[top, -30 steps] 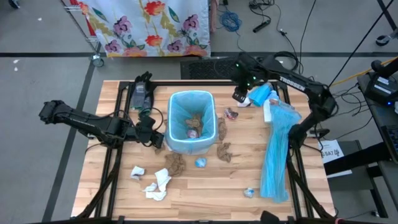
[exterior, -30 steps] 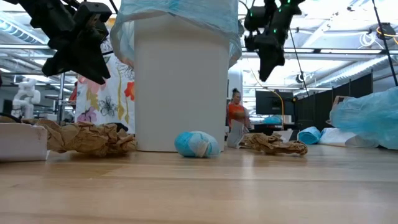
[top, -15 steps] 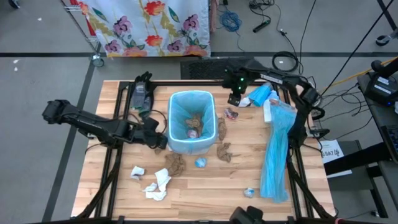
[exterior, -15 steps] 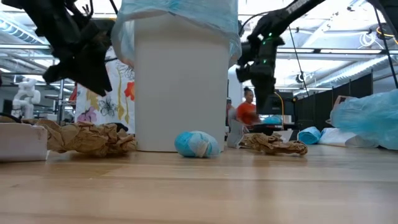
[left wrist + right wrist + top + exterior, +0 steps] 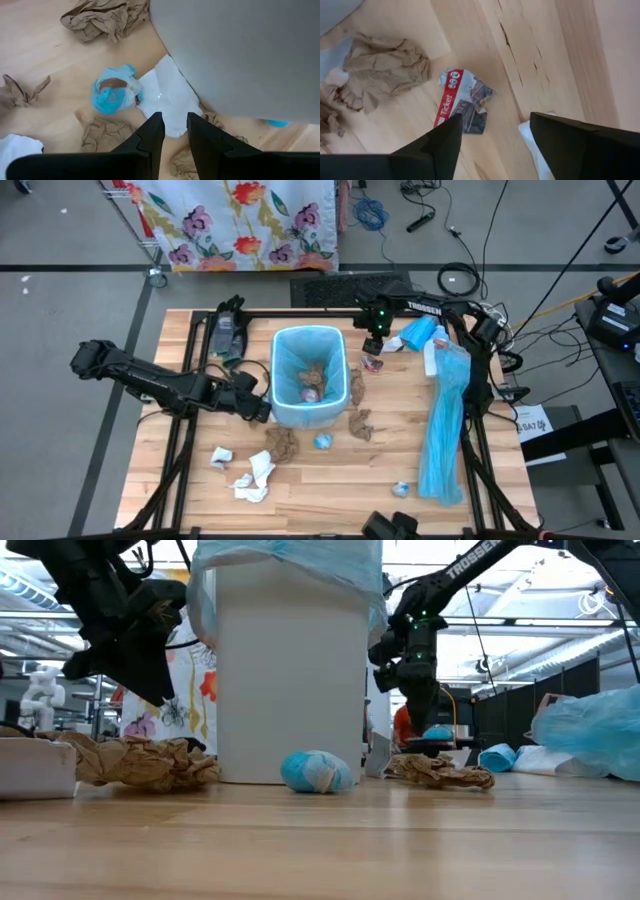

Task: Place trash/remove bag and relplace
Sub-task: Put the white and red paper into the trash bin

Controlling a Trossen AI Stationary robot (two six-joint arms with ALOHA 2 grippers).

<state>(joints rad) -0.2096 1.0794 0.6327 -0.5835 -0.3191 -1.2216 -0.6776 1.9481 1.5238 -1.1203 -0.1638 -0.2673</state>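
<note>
A white bin (image 5: 308, 376) lined with a pale-blue bag (image 5: 285, 558) stands mid-table with some trash inside. More trash lies around it: brown paper wads (image 5: 282, 442) (image 5: 360, 423), white tissue (image 5: 254, 476), a blue ball (image 5: 113, 94). My left gripper (image 5: 173, 129) hangs slightly open beside the bin's near left corner (image 5: 257, 406), above a white tissue (image 5: 167, 97). My right gripper (image 5: 495, 137) stands wide open, pointing down over a red-and-white wrapper (image 5: 462, 107) to the right of the bin's far corner (image 5: 372, 362).
A long light-blue plastic strip (image 5: 445, 420) lies along the right side, with a blue roll (image 5: 420, 332) at its far end. A brown wad (image 5: 385, 70) sits close to the wrapper. A black-and-green pair of gloves rests at the far left. Bare wood lies near the front edge.
My right gripper has come down and toward the bin, ending over the wrapper with its fingers pointing down. My left gripper has sunk a little beside the bin. The bin and the trash have not moved.
</note>
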